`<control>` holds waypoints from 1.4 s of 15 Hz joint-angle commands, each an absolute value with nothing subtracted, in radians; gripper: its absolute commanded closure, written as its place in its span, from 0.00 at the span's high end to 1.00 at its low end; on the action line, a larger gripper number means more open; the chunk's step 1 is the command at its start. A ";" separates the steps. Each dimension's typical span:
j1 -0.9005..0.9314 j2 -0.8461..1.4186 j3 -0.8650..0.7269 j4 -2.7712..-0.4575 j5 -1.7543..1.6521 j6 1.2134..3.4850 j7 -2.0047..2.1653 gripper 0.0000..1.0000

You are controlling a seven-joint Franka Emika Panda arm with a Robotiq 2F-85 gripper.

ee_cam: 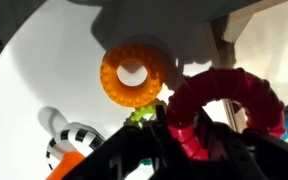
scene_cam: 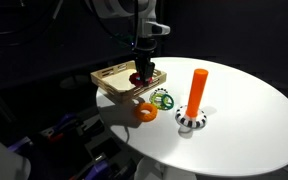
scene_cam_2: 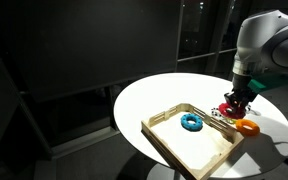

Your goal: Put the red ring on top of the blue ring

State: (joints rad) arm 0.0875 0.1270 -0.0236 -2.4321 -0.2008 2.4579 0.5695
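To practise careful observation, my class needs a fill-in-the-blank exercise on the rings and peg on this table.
1. The blue ring lies inside the wooden ____.
2. The tall peg on the striped base is coloured ____.
3. The red ring is held by the robot's ____.

Missing words: tray; orange; gripper.

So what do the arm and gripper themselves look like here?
The arm has bulky, rounded white links with darker bands at the joints. The gripper is black and blocky, narrowing toward its tips. No markings are clear enough to make out.
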 commanded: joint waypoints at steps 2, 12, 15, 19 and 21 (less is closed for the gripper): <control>0.114 0.195 -0.011 -2.347 -0.212 2.483 0.605 0.10; 0.209 0.358 -0.013 -2.188 -0.199 2.506 0.643 0.10; 0.228 0.408 -0.017 -2.147 -0.191 2.512 0.641 0.10; 0.250 0.450 -0.037 -2.098 -0.203 2.512 0.649 0.10; 0.257 0.460 -0.045 -2.084 -0.205 2.509 0.649 0.58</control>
